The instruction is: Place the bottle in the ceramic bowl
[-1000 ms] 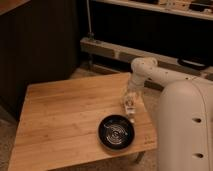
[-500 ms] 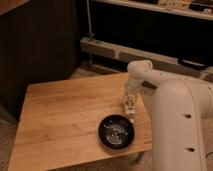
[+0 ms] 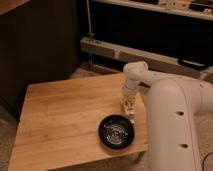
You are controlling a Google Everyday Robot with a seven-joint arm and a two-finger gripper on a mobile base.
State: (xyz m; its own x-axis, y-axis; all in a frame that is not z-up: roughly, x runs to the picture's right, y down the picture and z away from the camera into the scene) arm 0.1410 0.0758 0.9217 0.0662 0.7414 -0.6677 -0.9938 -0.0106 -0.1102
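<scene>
Bottle (image 3: 131, 113) under gripper (image 3: 128, 103), beside black bowl (image 3: 116, 133)

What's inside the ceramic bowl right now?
Only pale ring lines show; the ceramic bowl looks empty, interior fully uncovered. The bottle is at the claw, just beyond the far rim.

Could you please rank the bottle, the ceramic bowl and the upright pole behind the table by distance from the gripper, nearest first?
1. Bottle, right at the gripper, over the table's right side.
2. Ceramic bowl, just in front, near the front edge.
3. Upright pole, behind the table, to the left.
</scene>
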